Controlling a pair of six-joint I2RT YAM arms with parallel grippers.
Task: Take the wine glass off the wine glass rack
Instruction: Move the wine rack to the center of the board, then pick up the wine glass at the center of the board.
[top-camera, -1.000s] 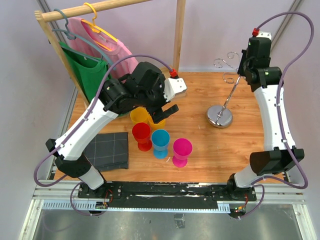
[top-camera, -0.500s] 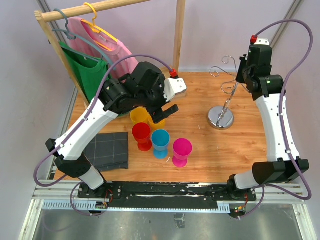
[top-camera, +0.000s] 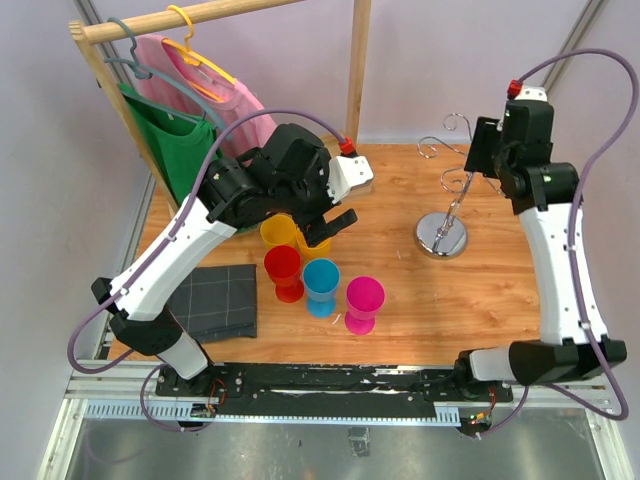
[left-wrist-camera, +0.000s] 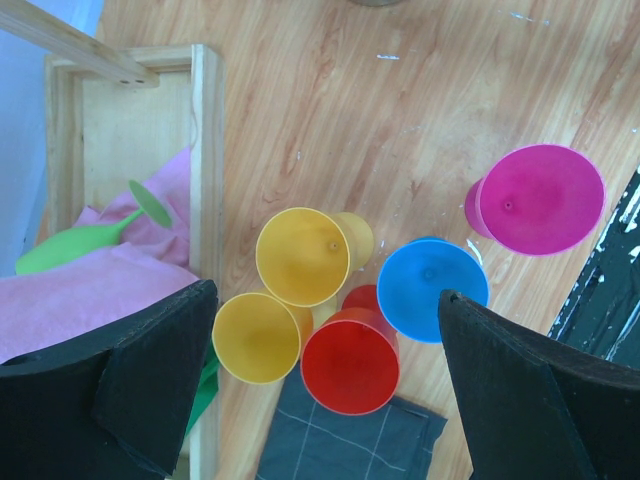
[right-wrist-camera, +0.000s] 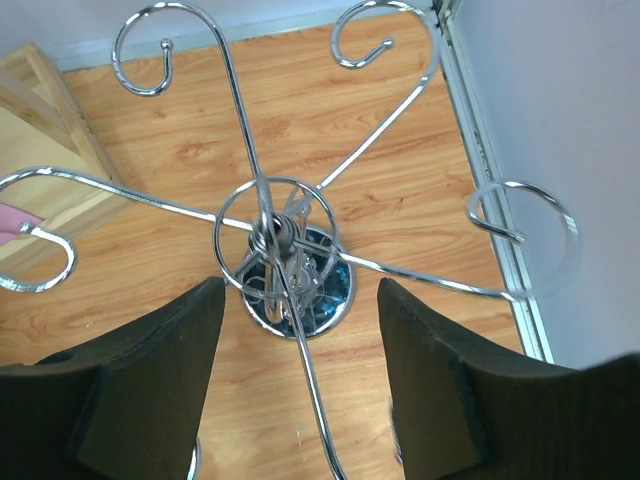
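Seen from overhead, the wine glass rack (top-camera: 443, 235) stood on its round mirrored base at about 3 o'clock on the table (top-camera: 480, 300). Its post rose toward 1 o'clock, up to the curled hooks. The right gripper (right-wrist-camera: 300, 290) hung directly above it with its jaws spread. In the wrist view the post and base showed in the gap between the 2 fingers, and neither finger touched the wire. Hooks curled away at 11, 1, 3 and 9 o'clock.

Near the table's centre, well apart from the rack, 5 stemmed plastic glasses stood bunched together: a red glass (top-camera: 283, 265), a blue glass (top-camera: 321, 278), a magenta glass (top-camera: 364, 297) and 2 yellow glasses (top-camera: 279, 231). The left gripper (left-wrist-camera: 325, 300) hovered over them with its jaws wide apart, holding nothing. A grey cloth (top-camera: 215, 300) lay at 8 o'clock, and the wooden clothes rack (top-camera: 355, 70) stood along the 10 to 12 o'clock edge
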